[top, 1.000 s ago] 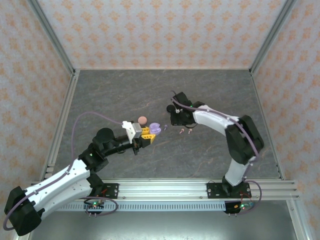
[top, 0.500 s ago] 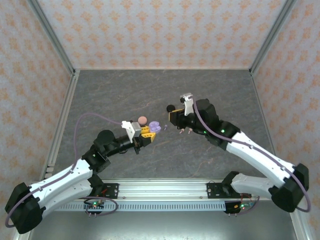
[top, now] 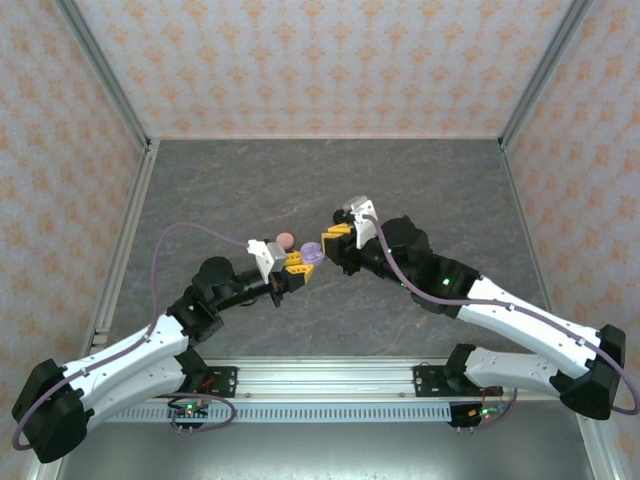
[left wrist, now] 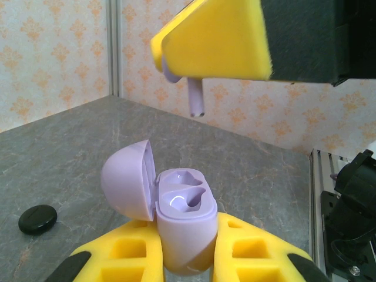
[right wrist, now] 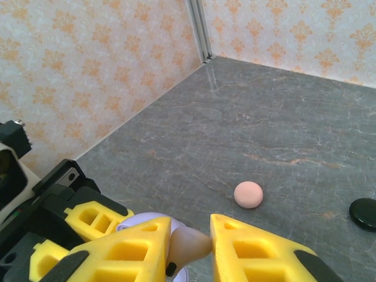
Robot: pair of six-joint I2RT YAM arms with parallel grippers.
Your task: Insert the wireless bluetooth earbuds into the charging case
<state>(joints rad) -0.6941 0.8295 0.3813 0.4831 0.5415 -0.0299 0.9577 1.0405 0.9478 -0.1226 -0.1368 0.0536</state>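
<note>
Gripping the lilac charging case (left wrist: 183, 218) in the left end effector (left wrist: 185, 258), lid swung open. Pinching a lilac earbud (left wrist: 196, 98) in the right end effector (right wrist: 191, 245), stem down, just above the case, not touching.

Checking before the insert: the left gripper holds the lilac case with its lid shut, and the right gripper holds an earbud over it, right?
No: the lid of the lilac case is open, as the left wrist view shows. The left gripper does hold it, and the right gripper holds an earbud over it.
</note>
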